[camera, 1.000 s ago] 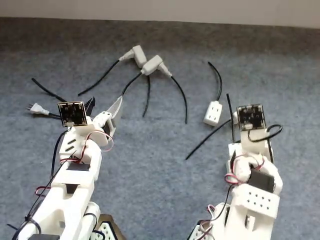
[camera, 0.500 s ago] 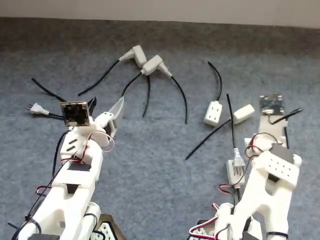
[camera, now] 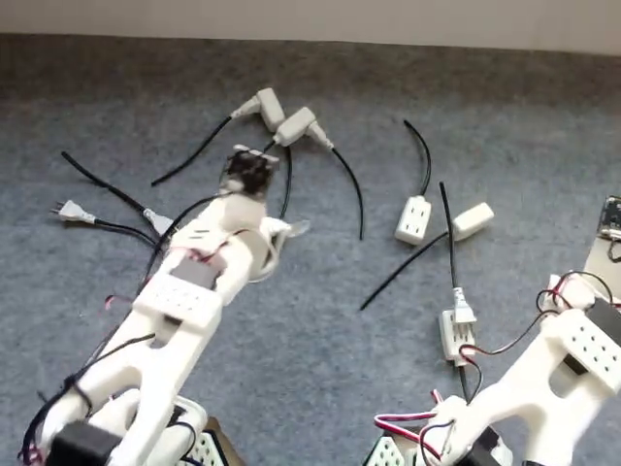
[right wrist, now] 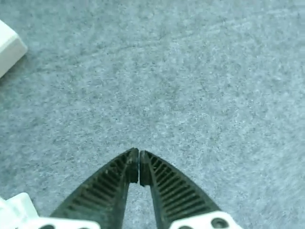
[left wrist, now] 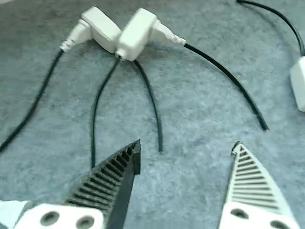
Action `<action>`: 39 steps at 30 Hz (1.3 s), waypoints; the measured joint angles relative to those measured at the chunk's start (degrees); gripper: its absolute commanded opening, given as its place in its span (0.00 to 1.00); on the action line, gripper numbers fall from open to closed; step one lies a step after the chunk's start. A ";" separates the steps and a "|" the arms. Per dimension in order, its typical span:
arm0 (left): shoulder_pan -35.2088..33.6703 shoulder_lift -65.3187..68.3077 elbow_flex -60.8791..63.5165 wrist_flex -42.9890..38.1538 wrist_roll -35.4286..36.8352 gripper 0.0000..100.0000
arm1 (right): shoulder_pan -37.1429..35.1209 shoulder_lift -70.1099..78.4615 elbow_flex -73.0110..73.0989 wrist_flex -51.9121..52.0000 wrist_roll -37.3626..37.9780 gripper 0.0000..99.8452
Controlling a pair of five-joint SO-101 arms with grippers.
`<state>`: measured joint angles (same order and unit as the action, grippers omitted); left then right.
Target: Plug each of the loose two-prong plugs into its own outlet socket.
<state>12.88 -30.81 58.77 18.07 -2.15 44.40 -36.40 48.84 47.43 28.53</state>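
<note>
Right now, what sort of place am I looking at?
Probably a robotics test bench: white left arm and right arm over a grey felt-like mat, with short cut-off cords and sockets laid out.

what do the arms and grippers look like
The left arm and right arm are white plastic with red, black and white wires. Fingers are ridged triangles: left gripper one black, one white; right gripper both black.

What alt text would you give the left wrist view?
The left gripper, jaws open and empty, hovers over grey carpet. Ahead lie two touching white connectors with black cords trailing from them.
</note>
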 measured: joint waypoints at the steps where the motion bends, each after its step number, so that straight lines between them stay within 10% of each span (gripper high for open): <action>1: 1.67 1.85 -2.81 2.99 0.00 0.30 | 0.97 0.00 0.00 0.00 0.00 0.01; 17: 14.59 49.23 -54.51 34.37 0.09 0.29 | 1.85 0.00 7.82 0.00 0.00 0.01; 39: 10.11 57.41 -57.58 34.37 12.57 0.29 | -23.21 -7.47 20.84 0.00 -4.04 0.35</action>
<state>22.99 26.59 1.19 52.44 10.42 21.19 -43.87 69.67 47.43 24.48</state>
